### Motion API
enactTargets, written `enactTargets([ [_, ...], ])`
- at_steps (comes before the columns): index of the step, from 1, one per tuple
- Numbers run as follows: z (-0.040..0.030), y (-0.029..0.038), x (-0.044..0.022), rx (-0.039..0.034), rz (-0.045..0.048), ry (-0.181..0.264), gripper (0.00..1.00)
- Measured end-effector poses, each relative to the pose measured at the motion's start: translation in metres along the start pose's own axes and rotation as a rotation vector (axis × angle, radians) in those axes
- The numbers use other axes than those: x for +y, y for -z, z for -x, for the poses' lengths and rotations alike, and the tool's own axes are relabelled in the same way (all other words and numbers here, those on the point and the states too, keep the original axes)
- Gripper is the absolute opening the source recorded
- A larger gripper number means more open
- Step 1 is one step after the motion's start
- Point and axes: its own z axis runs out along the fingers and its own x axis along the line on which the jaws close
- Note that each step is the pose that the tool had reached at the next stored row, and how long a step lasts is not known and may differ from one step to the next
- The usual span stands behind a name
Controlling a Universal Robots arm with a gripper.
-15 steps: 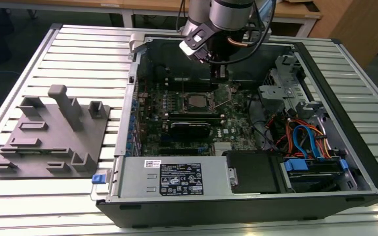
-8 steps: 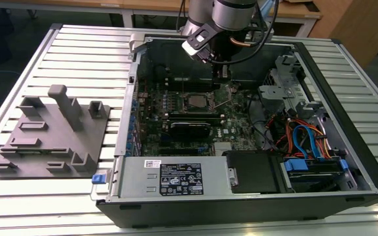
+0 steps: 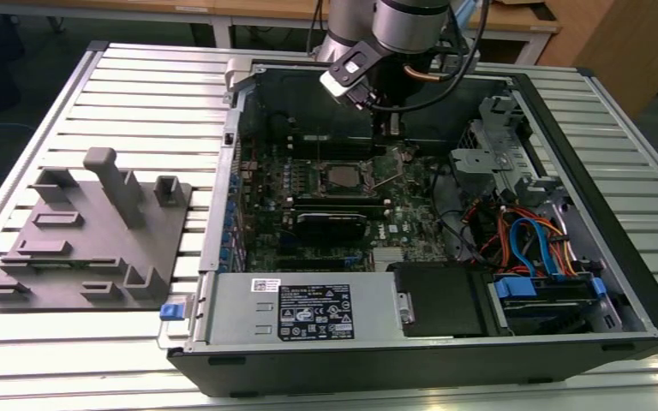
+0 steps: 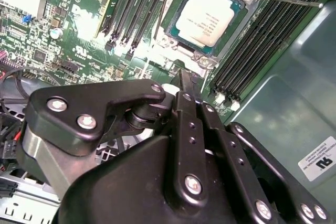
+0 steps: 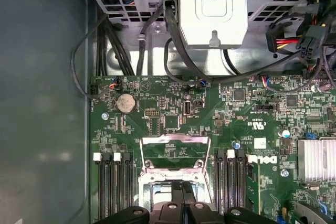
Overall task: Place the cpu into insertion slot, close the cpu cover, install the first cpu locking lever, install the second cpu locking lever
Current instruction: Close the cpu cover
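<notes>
The cpu (image 4: 206, 15) lies flat in its socket (image 3: 341, 176); the cpu cover (image 5: 174, 139) appears to stand open, so closing it looks to be the step in hand; the claw (image 4: 184, 81), fingers pressed together and empty, hovers near the socket, about one o'clock of it in the exterior view; closing calls for a gentle push on the frame's free edge.

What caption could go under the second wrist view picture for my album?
Black metal tool hovers above the green motherboard, near the pale silver square cpu.
</notes>
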Motion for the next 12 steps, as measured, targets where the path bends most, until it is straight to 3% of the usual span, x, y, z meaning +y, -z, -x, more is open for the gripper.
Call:
enactTargets([
  [12, -0.0007, 0.0000, 0.0043, 0.0000, 0.0000, 0.000, 0.10],
])
